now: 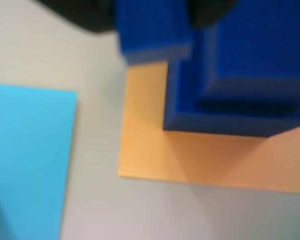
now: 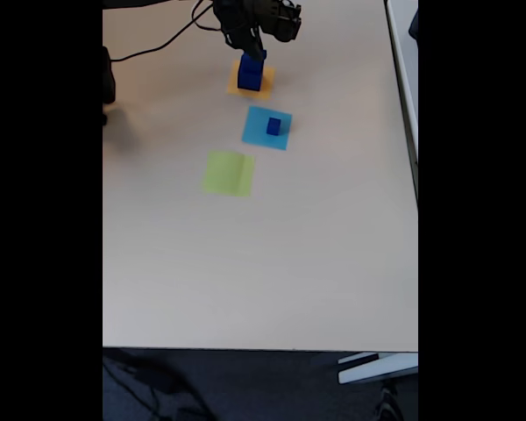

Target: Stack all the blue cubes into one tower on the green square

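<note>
Blue cubes point(image 2: 252, 77) stacked on orange square point(image 2: 250, 79), hand point(image 2: 255, 54) at stack top, gripping a blue cube; small cube point(image 2: 273, 126) on light-blue square point(image 2: 266, 128); green square point(image 2: 228, 173) bare, awaiting tower

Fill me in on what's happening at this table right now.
The arm is reaching down over the orange square, with its gripper at the top of a stack of blue cubes standing there. The jaws are clamped on a blue cube. A small blue cube sits on the light-blue square. The green square has nothing on it yet, so no tower has been started there.
</note>
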Tool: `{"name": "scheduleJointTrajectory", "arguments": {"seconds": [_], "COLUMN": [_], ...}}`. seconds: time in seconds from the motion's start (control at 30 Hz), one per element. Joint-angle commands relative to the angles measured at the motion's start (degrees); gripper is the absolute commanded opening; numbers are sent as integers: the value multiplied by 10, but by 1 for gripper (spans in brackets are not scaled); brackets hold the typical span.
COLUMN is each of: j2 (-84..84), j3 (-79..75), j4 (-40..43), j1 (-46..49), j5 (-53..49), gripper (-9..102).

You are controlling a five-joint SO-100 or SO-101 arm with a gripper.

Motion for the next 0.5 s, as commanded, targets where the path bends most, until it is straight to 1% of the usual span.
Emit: {"name": "scheduleJointTrajectory", "arguments": {"seconds": [0.0, 0.2, 0.33, 0.47], "j2": [46, 36, 22, 5], "j3": [-31, -15, -15, -15], "j4": [13, 14, 11, -2], "j1": [-19, -47, -57, -58], "j5": [46, 96, 108, 98], "gripper": [0, 0, 0, 0]}}
